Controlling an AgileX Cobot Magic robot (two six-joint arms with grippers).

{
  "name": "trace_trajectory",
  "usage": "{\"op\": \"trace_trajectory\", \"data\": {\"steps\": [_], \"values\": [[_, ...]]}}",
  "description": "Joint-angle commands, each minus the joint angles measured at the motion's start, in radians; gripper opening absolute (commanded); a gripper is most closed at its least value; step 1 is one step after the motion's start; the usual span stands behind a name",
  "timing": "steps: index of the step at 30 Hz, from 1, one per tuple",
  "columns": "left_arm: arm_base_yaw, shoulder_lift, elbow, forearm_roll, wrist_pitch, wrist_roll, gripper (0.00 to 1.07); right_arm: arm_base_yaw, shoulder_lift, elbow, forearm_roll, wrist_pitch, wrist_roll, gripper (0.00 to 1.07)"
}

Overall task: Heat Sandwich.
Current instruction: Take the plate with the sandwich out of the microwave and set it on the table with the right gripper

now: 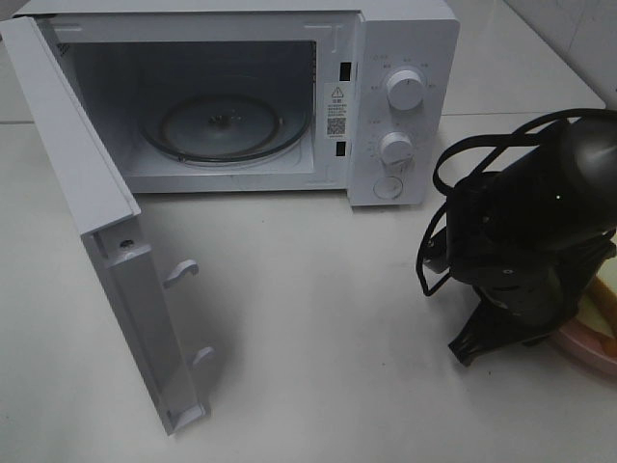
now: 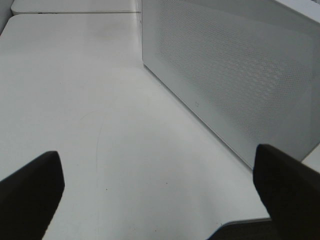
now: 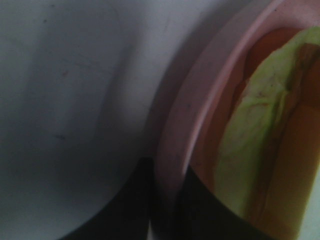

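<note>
The sandwich, with pale green filling and orange-brown crust, lies on a round pink plate. My right gripper is shut on the plate's rim, one dark finger on each side of it. In the high view the right arm covers most of the plate at the table's right edge, and only a corner of the sandwich shows. The white microwave stands at the back with its door swung wide open and the glass turntable bare. My left gripper hangs open over the table beside the microwave's perforated door.
The open door juts out toward the table's front left, with its latch hooks pointing right. Two control knobs sit on the microwave's right panel. Black cables loop off the right arm. White tabletop lies between the door and the right arm.
</note>
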Motion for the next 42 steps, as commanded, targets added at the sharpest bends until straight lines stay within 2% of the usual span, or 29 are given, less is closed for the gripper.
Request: {"op": "trace_trajectory", "data": {"steps": [1, 11, 15, 18, 19, 23, 33, 37, 42], "values": [[0.004, -0.005, 0.001, -0.006, -0.006, -0.006, 0.97, -0.004, 0.015, -0.001, -0.035, 0.022, 0.022, 0.10], [0.004, -0.005, 0.001, -0.006, -0.006, -0.006, 0.97, -0.004, 0.048, 0.034, -0.058, -0.032, 0.050, 0.12], [0.004, -0.005, 0.001, -0.006, -0.006, -0.006, 0.97, -0.004, 0.048, 0.034, -0.057, -0.028, 0.050, 0.16], [0.004, -0.005, 0.001, -0.006, -0.006, -0.006, 0.97, -0.004, 0.045, 0.034, -0.054, -0.022, 0.049, 0.25], [0.004, -0.005, 0.001, -0.006, -0.006, -0.006, 0.97, -0.004, 0.045, 0.034, -0.054, -0.022, 0.049, 0.25], [0.004, -0.005, 0.001, -0.006, -0.006, -0.006, 0.97, -0.004, 0.011, 0.033, -0.056, -0.023, 0.038, 0.42], [0.004, -0.005, 0.001, -0.006, -0.006, -0.006, 0.97, -0.004, -0.069, 0.033, -0.051, -0.028, -0.070, 0.57], [0.004, -0.005, 0.001, -0.006, -0.006, -0.006, 0.97, -0.004, -0.117, 0.033, -0.039, -0.027, -0.118, 0.69], [0.004, -0.005, 0.001, -0.006, -0.006, -0.006, 0.97, -0.004, -0.179, 0.033, 0.012, -0.027, -0.170, 0.77]]}}
